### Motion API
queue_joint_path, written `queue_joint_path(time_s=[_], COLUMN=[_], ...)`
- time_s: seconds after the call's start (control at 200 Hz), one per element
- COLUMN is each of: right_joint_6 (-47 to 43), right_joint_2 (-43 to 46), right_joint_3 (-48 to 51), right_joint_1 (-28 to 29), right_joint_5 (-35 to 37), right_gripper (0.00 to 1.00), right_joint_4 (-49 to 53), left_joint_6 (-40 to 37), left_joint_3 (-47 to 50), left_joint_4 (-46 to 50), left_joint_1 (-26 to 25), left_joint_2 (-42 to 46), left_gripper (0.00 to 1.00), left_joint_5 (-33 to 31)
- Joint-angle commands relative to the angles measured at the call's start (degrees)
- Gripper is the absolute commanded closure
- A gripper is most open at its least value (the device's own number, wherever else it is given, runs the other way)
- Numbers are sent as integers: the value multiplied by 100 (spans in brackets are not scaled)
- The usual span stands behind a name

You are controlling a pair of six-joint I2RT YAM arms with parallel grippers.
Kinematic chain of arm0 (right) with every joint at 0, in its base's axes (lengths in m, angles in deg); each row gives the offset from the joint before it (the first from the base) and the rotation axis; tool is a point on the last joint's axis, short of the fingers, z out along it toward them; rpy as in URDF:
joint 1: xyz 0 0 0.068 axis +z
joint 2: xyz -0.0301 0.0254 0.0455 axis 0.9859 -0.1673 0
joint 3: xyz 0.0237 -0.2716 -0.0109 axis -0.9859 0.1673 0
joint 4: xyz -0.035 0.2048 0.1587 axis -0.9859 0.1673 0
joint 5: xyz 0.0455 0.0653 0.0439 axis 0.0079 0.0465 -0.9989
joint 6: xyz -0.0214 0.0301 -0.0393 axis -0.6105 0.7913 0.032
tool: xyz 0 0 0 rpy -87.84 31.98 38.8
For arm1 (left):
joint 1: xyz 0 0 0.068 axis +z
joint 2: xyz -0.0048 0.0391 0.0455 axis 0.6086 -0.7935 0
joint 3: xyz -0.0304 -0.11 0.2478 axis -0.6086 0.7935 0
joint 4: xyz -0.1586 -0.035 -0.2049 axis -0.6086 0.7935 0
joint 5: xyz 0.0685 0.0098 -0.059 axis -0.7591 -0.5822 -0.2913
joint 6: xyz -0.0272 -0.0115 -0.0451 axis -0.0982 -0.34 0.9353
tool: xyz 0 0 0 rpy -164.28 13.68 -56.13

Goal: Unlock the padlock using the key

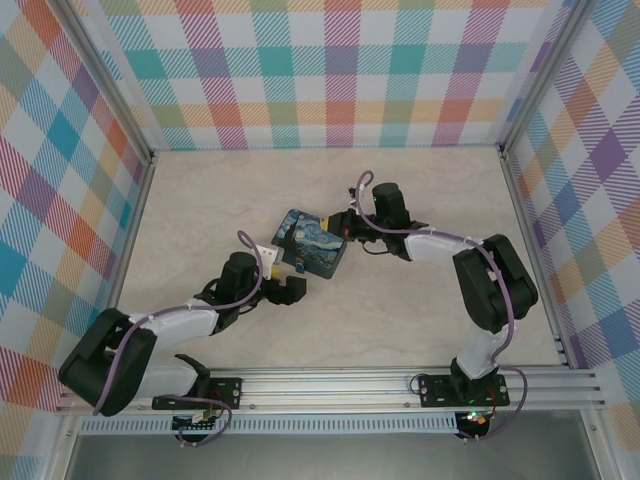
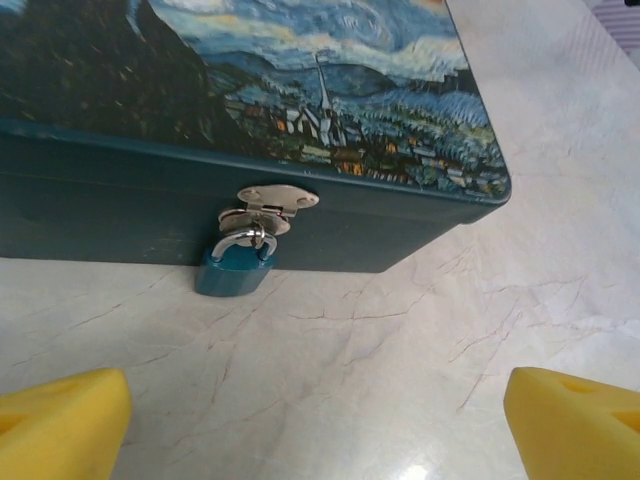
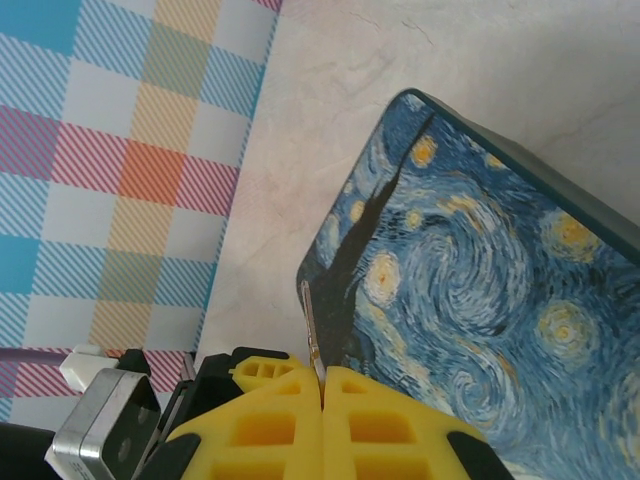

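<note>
The padlock (image 2: 235, 272) is small, with a teal body and a silver shackle hooked through the metal hasp (image 2: 268, 203) on the front wall of the painted tin (image 2: 300, 90). It hangs from the hasp. My left gripper (image 2: 318, 430) is open in front of it, with yellow fingertips (image 2: 60, 425) wide apart and nothing between them. My right gripper (image 3: 323, 385) is shut on the key (image 3: 311, 325). The thin grey blade sticks out past the pads over the tin's lid (image 3: 480, 290). From above, the left gripper (image 1: 284, 290) and the right gripper (image 1: 344, 228) flank the tin (image 1: 310, 243).
The tin sits mid-table on a pale marble-look surface (image 1: 400, 320). Chequered walls (image 1: 330, 70) enclose the back and both sides. A rail (image 1: 400, 385) with the arm bases runs along the near edge. Open table lies behind and to the right of the tin.
</note>
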Motion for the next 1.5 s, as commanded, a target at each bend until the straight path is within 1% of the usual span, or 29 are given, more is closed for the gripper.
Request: queue_joint_path(time_s=[0.0, 0.13, 0.33, 0.47, 0.585, 0.8, 0.97, 1.215, 1.395, 1.495], right_joint_6=[-73, -137, -60, -255, -366, -476, -580, -653, -671, -666], right_joint_2=[-140, -210, -477, -501, -514, -529, -514, -497, -466, -466], right_joint_3=[-208, -274, -273, -354, -390, -438, -503, -525, -513, -521], right_joint_1=[74, 104, 154, 248, 288, 359, 401, 429, 438, 439], right_joint_5=[120, 265, 283, 566, 716, 763, 817, 825, 844, 837], right_gripper=[98, 97, 97, 97, 97, 97, 97, 97, 97, 97], right_joint_4=[377, 593, 574, 1030, 1275, 1369, 1483, 1528, 1530, 1519], left_joint_6=[-185, -197, -220, -233, -289, -445, -580, -239, -2, 51], left_joint_3=[-104, -144, -164, -201, -314, -289, -361, -554, -624, -664], left_joint_4=[-666, -907, -1308, -1644, -1761, -2099, -2144, -2146, -2147, -2137], left_joint_1=[129, 161, 179, 221, 266, 359, 382, 382, 365, 330], left_joint_2=[-303, -604, -1156, -1494, -1712, -1929, -2143, -2466, -2561, -2611], left_gripper=[9, 10, 14, 15, 17, 19, 24, 36, 47, 50], left_joint_5=[409, 497, 527, 543, 569, 473, 652, 1174, 1221, 1180])
